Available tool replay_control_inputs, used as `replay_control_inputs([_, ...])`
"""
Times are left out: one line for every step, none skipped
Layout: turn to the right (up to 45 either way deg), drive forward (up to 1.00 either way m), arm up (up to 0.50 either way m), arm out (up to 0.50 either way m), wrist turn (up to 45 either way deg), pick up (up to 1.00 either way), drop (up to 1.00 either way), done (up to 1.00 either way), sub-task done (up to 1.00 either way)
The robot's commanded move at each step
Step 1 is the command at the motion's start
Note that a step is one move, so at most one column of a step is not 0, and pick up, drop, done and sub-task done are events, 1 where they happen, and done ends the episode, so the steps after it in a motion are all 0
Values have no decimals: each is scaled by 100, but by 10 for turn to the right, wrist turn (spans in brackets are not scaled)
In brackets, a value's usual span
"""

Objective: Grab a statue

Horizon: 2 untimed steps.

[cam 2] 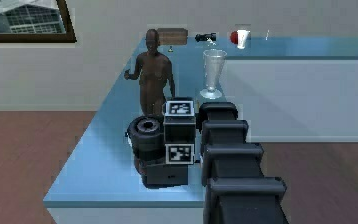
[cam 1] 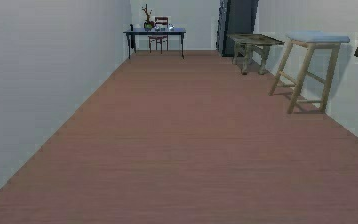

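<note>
My gripper (cam 2: pixel 145 150) near the brown statue (cam 2: pixel 154 72) on the blue table (cam 2: pixel 95 150), glass (cam 2: pixel 215 72) beside the statue, cannot tell whether I hold anything

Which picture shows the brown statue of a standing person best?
The arm side view. There the brown standing-figure statue stands upright and close on the pale blue tabletop, beside a clear glass cup. The forward view looks along a reddish wooden floor toward a pale-topped wooden table farther off.

Light even, fairly bright; floor (cam 1: pixel 187 150) evenly lit; tabletop (cam 2: pixel 97 150) pale sheen, perhaps overhead source.
</note>
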Motion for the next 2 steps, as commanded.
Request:
replay_control_inputs([0, 0, 0, 0, 0, 100, 0, 0, 0])
replay_control_inputs([0, 0, 0, 0, 0, 0, 0, 100, 0])
